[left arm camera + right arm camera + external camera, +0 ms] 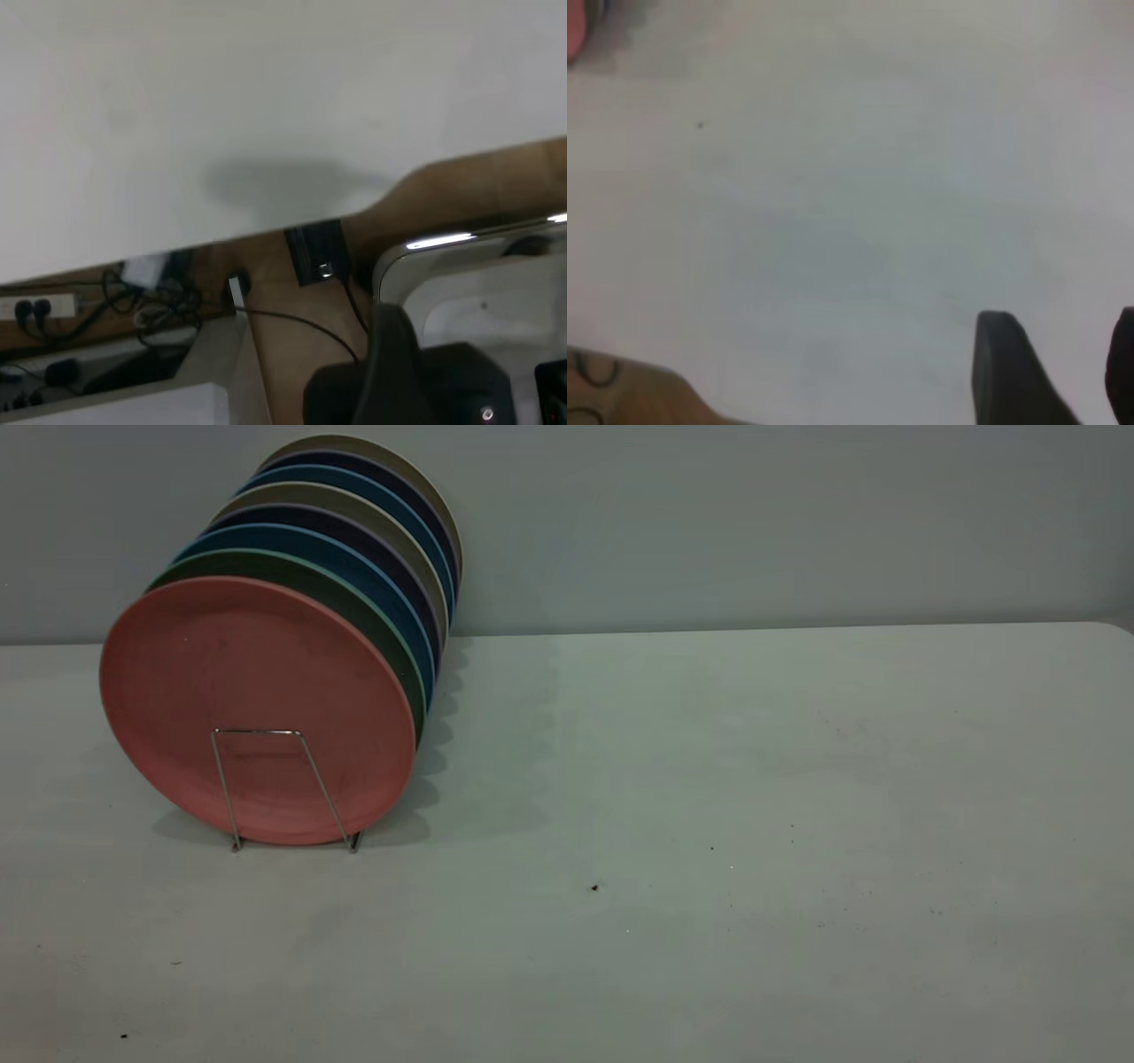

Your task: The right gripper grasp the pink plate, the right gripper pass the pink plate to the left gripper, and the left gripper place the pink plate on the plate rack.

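Several plates stand on edge in a row at the left of the exterior view, and the pink plate [257,691] is the front one, upright, its lower face behind the front wire loop of the plate rack [266,732], with a dark green plate [266,562] close behind it. Neither arm shows here, and the rest of the table [709,779] holds nothing I need to steer around. I judge the plate to be seated already, so doing this step well means keeping both arms back from the rack and not nudging that row, since one knock to the front plate could tip its neighbours. In the left wrist view I see pale tabletop, its edge, and a power strip [27,308] with tangled cables [159,301] on the floor beyond. The left gripper [399,372] is only a dark bulk at the frame's border, so I cannot tell whether it is released or clenched, and I would confirm that before any further move. In the right wrist view the right gripper [1059,372] hovers over bare table with its two dark fingertips [1001,372] spread apart and nothing between them. A sliver of the pink plate [574,35] shows at the far corner, well apart from it. If I had to fetch that plate again, I would come in slowly at its upper rim.
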Available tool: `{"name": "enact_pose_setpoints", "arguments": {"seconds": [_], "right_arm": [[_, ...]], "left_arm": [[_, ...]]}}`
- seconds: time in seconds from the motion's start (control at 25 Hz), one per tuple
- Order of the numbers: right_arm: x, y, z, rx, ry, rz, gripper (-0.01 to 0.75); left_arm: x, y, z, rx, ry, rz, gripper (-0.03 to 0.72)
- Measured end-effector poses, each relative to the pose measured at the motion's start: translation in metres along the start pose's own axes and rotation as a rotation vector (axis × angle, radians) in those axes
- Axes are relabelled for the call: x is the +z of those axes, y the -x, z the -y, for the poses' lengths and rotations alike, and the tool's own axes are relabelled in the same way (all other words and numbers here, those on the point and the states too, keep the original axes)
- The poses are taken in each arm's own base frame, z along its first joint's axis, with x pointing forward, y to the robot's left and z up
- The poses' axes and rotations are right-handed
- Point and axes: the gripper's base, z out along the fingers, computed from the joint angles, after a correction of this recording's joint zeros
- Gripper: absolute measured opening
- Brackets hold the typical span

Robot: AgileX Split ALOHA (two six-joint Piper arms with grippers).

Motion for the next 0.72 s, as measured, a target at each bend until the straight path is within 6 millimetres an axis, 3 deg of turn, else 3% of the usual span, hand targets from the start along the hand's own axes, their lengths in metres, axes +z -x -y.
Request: {"name": "enact_pose_setpoints", "arguments": {"seconds": [0.12, 0.72], "right_arm": [[0.0, 0.0, 0.0, 0.0, 0.001, 0.0, 0.298], [0.0, 0.0, 0.0, 0.001, 0.003, 0.0, 0.242]], "left_arm": [[0.004, -0.013, 0.001, -0.004, -0.002, 0.068, 0.515], [-0.019, -0.049, 0.004, -0.008, 0.011, 0.402, 0.515]]}}
